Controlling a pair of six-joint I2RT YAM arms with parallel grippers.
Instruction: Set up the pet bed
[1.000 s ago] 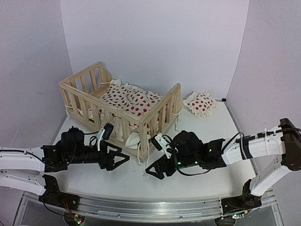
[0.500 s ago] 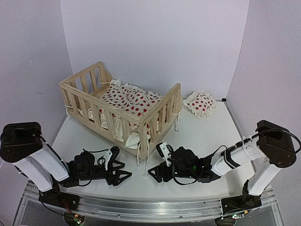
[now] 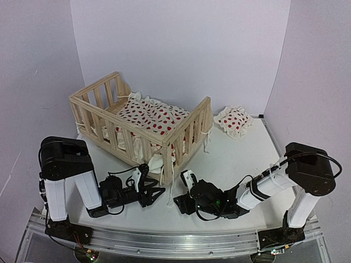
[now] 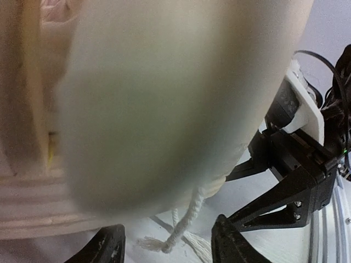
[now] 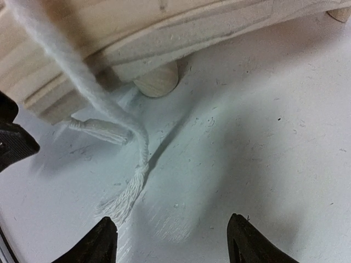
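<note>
Lower centre of the top view: the left gripper point(image 3: 156, 194) and right gripper point(image 3: 179, 204) sit low on the white table point(image 3: 241, 159), tips facing. Both have their jaws parted and are gripping nothing. A white tie string point(image 5: 140, 148) trails on the table by them, though the left wrist view is mostly blur. Just beyond, centre-left, stands the light pine slatted pet bed point(image 3: 120, 124), with its red-dotted white ruffled cushion point(image 3: 152, 116) inside. A small red-dotted pillow point(image 3: 234, 120) lies apart at the right.

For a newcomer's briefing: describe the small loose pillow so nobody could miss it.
Find the wooden pet bed at the back of the white table. Right of its end rail, a small pillow lies alone on the table. Same red-dotted white fabric as the bed's cushion, but outside the frame.
</note>
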